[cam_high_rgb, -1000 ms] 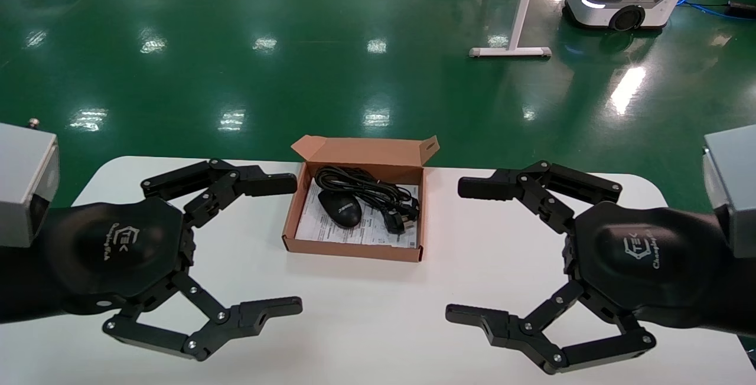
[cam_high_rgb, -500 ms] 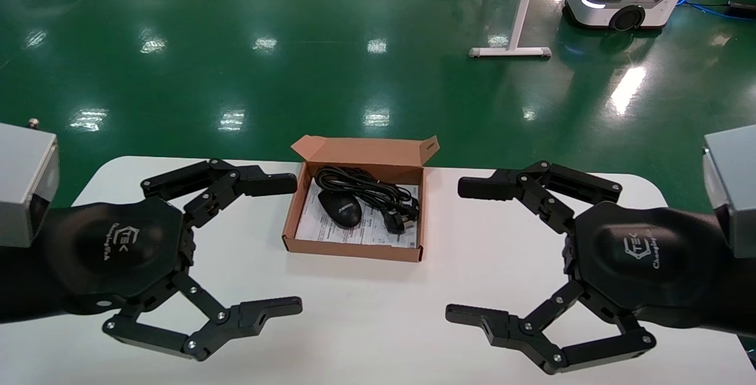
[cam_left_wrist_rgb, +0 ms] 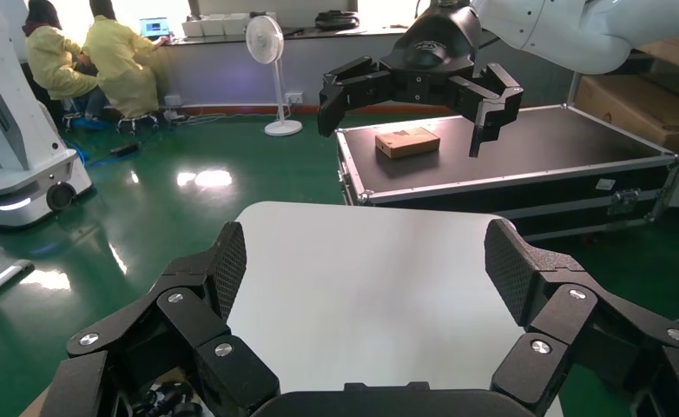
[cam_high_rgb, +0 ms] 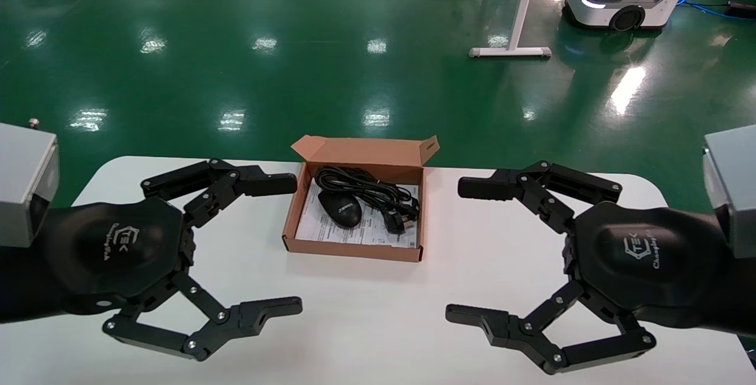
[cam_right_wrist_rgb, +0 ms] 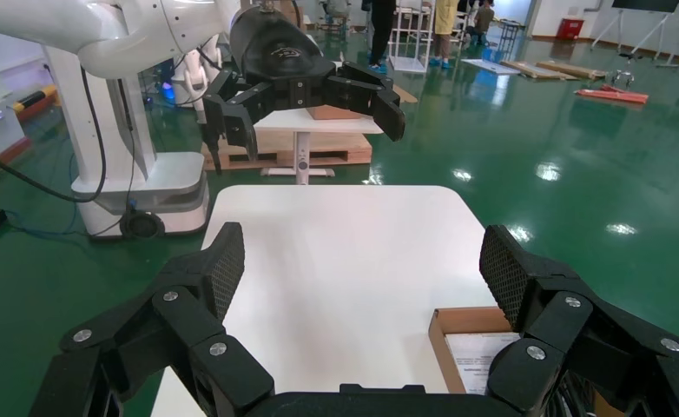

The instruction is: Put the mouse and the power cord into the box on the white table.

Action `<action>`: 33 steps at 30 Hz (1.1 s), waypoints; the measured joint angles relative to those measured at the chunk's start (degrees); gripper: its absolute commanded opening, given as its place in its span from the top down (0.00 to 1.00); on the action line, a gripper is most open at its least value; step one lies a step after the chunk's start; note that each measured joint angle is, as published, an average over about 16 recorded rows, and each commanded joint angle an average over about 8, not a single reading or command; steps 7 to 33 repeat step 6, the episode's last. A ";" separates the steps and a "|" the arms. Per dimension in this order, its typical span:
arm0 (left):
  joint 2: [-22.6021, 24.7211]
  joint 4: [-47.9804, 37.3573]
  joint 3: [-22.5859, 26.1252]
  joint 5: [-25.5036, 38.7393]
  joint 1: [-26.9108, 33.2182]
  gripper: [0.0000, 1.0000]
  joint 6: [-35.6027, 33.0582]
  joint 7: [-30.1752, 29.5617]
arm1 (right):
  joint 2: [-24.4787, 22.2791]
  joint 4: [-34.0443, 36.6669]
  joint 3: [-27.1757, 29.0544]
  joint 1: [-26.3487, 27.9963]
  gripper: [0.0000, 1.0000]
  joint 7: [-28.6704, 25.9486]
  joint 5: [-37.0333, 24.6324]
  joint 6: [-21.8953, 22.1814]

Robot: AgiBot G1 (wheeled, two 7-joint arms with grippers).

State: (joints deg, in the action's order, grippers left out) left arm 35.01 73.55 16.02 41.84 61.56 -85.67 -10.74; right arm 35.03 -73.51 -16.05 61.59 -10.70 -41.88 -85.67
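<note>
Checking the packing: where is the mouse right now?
In the head view, the mouse lies inside the box, on its left half, with the power cord beside it.

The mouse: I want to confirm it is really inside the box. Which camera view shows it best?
The head view: the mouse lies in plain sight on the printed sheet inside the box, beside the power cord. The right wrist view catches only a corner of the box, no mouse. The left wrist view shows no recognisable mouse.

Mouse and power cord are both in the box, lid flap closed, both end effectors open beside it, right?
Not quite: the head view shows the box with its flap upright, open. The mouse and power cord are inside, and the left end effector and right end effector are open.
</note>
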 measured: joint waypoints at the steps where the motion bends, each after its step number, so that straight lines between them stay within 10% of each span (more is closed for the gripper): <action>1: 0.00 0.00 0.00 0.00 0.00 0.00 0.00 0.00 | 0.00 0.00 0.00 0.00 0.00 0.00 0.00 0.00; 33: 0.00 0.00 0.00 0.00 0.00 0.00 0.00 0.00 | 0.00 0.00 0.00 0.00 0.00 0.00 0.00 0.00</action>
